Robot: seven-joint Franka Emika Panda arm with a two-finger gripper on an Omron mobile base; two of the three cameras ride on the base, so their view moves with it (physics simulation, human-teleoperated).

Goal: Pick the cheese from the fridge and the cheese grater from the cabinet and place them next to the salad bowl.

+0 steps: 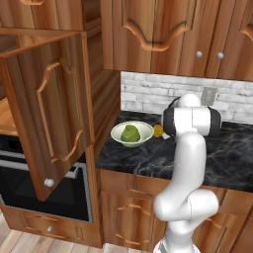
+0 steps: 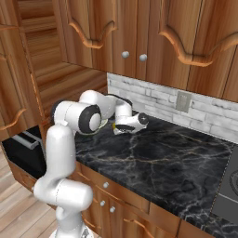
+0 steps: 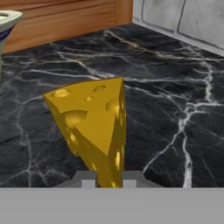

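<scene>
Marble counter (image 3: 175, 87): low hand (image 3: 108, 181) pinching cheese (image 3: 94, 122).

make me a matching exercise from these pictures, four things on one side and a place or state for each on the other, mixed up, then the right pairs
Things:
1. cheese
2. salad bowl
3. cabinet door
4. wall outlet

Places or states:
A. swung open, above the oven
B. pinched between the gripper's fingertips, over the dark marble counter
C. set in the pale brick backsplash
D. on the counter's left end, holding a green leafy lump

Pairs: 1-B, 2-D, 3-A, 4-C
</scene>
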